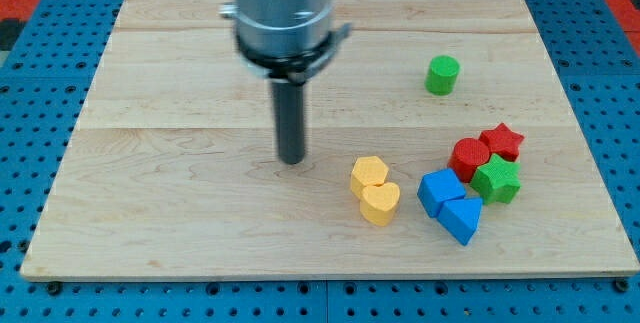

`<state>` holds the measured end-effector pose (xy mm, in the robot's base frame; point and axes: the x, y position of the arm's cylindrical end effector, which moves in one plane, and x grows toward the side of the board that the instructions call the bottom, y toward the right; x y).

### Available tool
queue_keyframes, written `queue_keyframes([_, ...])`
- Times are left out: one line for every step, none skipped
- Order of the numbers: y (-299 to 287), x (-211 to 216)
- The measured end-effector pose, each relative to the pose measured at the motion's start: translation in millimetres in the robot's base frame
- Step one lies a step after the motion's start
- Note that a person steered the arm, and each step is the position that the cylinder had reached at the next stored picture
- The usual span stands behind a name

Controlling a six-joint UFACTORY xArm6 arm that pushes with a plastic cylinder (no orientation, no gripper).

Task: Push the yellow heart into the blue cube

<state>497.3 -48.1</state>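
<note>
Wooden table (180, 223) carries everything. My tip (291, 160) sits left of the yellow pair, apart from it; tool is a bare rod, no jaws to open or close. Yellow heart (380, 203) touches yellow hexagon (369, 174), near-centre. Blue cube (440, 189) just right, touching blue triangle (462, 217). Red cylinder (469, 156), red star (502, 141), green star (497, 179) cluster right. Green cylinder (442, 74) far right.

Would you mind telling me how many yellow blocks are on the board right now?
2. A yellow hexagon-like block sits right of my tip, and the yellow heart touches it just below, left of the blue cube. None appear hidden.
</note>
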Motion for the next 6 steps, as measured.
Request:
queue_keyframes([68, 44])
queue_keyframes([135, 60])
queue_keyframes([97, 96])
queue_keyframes([121, 121])
queue_keyframes([204, 119])
queue_keyframes([296, 108])
